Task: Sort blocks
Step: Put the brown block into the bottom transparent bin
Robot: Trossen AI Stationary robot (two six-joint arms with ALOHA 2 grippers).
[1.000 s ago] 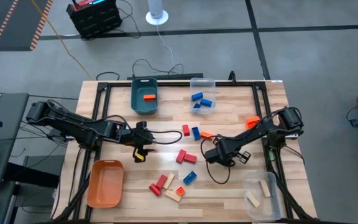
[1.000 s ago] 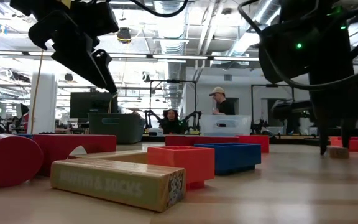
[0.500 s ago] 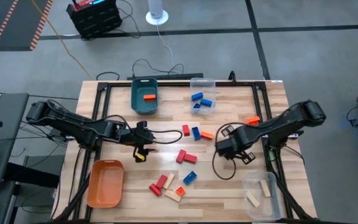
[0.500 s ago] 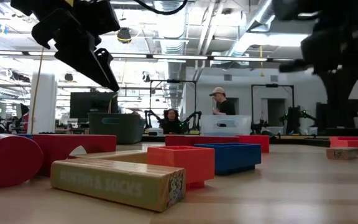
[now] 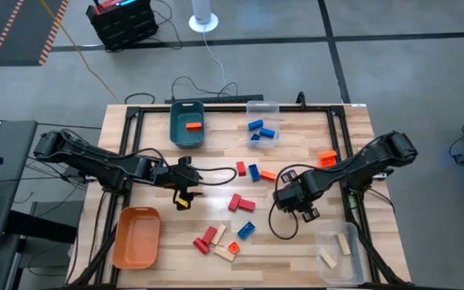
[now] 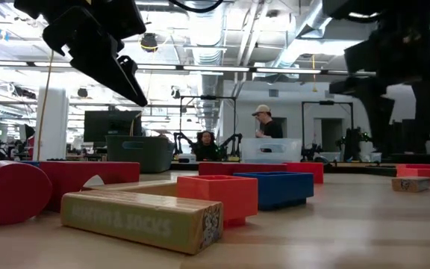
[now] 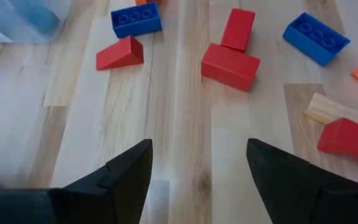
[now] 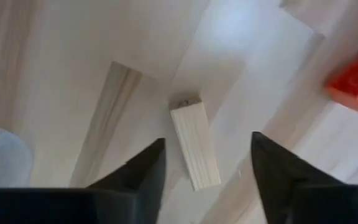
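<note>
Right wrist view shows the right gripper (image 8: 207,158) with jaws spread, straddling a pale wood block (image 8: 194,145) on the counter (image 8: 55,74), likely lining up a pick; left gripper (image 7: 197,171) waits mid-counter, jaws released.

Bright, even overhead light; shadows on the table (image 5: 296,242) are soft. The low view blurs the right arm (image 6: 394,67), and ceiling lamps (image 6: 200,69) glare.

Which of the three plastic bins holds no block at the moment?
The orange bin, at the table's near-left corner. The teal bin holds one orange block, and the clear bin at the back holds blue blocks.
</note>
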